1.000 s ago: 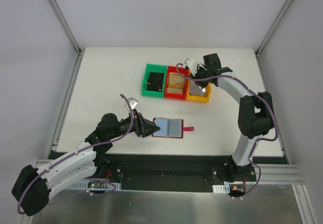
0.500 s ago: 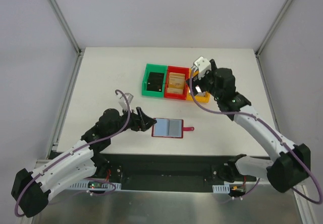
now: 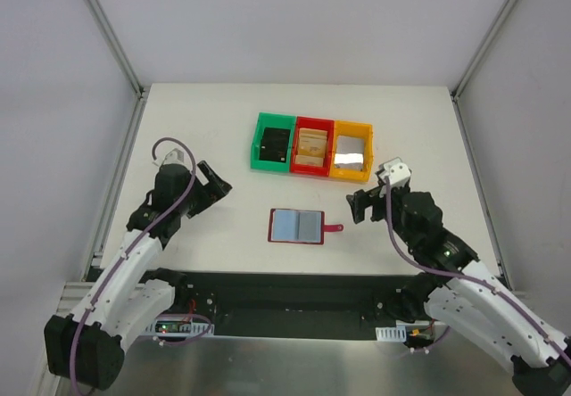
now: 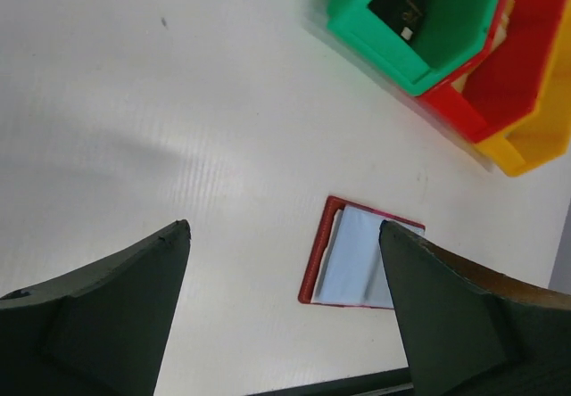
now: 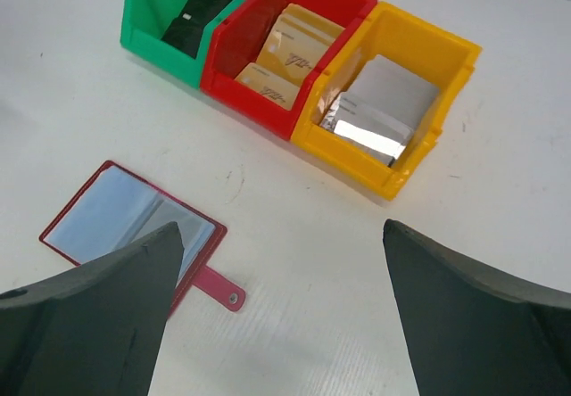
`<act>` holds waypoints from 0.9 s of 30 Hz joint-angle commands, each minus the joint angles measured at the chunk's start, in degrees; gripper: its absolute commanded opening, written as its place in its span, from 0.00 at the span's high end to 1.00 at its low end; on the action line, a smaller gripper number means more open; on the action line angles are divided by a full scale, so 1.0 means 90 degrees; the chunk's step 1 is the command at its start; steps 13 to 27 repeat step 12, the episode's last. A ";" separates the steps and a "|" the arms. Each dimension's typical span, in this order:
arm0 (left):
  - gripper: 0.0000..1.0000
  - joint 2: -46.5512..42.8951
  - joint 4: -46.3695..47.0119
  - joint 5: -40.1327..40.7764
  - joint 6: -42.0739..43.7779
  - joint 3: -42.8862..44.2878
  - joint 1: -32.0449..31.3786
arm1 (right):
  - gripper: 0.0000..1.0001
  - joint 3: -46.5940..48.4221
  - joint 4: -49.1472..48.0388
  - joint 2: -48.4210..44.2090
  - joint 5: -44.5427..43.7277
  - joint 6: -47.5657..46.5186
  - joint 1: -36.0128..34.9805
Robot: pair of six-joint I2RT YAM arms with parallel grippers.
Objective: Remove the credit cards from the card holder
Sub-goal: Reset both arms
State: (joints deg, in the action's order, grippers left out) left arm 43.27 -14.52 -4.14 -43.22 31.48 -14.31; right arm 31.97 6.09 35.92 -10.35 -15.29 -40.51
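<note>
Right gripper backing off toward lower frame.
Leaving card holder (image 3: 296,226) open, seemingly emptied; left gripper (image 3: 212,186), right gripper (image 3: 357,207) gaping wide, empty.

Card holder (image 4: 355,258) partly hidden behind left jaws; bins (image 4: 455,30) cut by frame edge.

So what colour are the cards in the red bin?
Golden tan cards, clearest from the right wrist.

Arms (image 3: 134,253) white-shelled with black joints; purple cables (image 3: 155,149) loop alongside; pincer fingers (image 4: 107,325) dark, wedge-shaped.
</note>
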 commanded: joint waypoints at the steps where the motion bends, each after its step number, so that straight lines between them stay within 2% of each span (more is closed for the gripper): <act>1: 0.13 0.0719 -0.1128 0.0644 -0.0159 0.1148 0.0037 | 0.04 0.0139 0.0855 -0.0563 -0.0910 0.0722 -0.0010; 5: 0.16 0.0770 -0.1228 0.0636 0.0095 0.1472 0.0037 | 0.04 0.0373 0.1412 -0.0661 -0.0921 0.0956 -0.0010; 10: 0.20 0.0535 -0.1218 0.0568 0.0329 0.1433 0.0027 | 0.04 0.0783 0.1833 -0.0534 -0.0140 0.1385 -0.0010; 12: 0.18 0.0437 -0.1218 0.0597 0.0466 0.1433 0.0027 | 0.04 0.0901 0.1921 -0.0544 -0.0391 0.2105 -0.0011; 27: 0.18 0.0437 -0.1218 0.0597 0.0466 0.1433 0.0027 | 0.04 0.0901 0.1921 -0.0544 -0.0391 0.2105 -0.0011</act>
